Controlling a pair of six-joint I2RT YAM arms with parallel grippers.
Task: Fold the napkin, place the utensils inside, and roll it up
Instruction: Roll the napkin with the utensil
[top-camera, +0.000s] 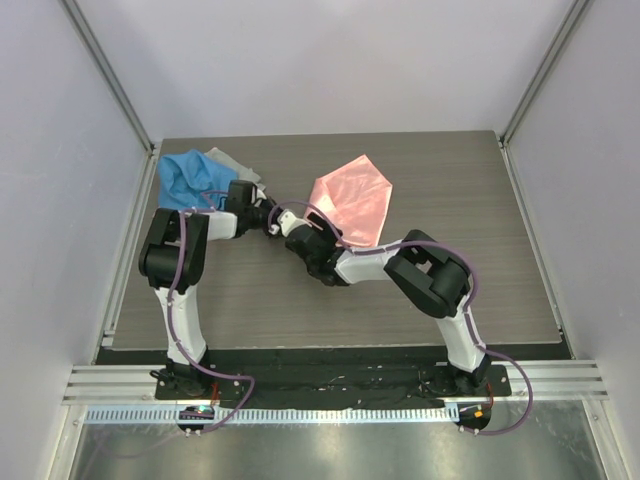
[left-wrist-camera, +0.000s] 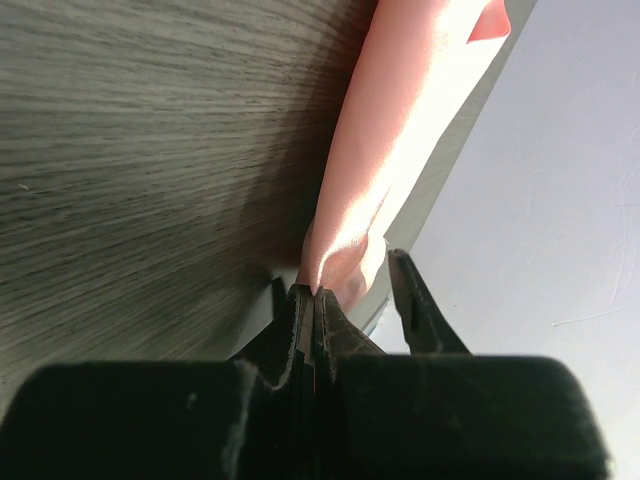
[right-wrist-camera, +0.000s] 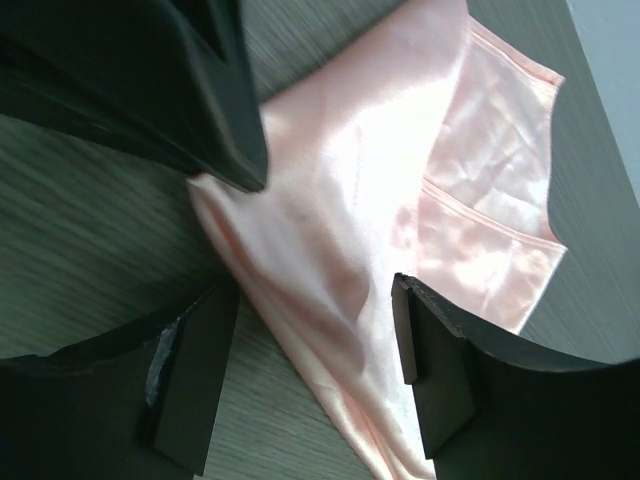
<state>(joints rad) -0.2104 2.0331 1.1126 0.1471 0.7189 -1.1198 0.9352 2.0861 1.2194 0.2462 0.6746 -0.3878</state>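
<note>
A: How did the napkin (top-camera: 352, 205) look?
B: It was smooth satin cloth, very shiny, with soft creases. The blue cloth (top-camera: 190, 178) and the grey cloth (top-camera: 232, 165) looked matt.
A: And the counter (top-camera: 421, 324)?
B: It was grey wood grain, matt, finely streaked. The right pincer (right-wrist-camera: 310, 310) was matt black, plastic by its look, with one pad scuffed.
</note>
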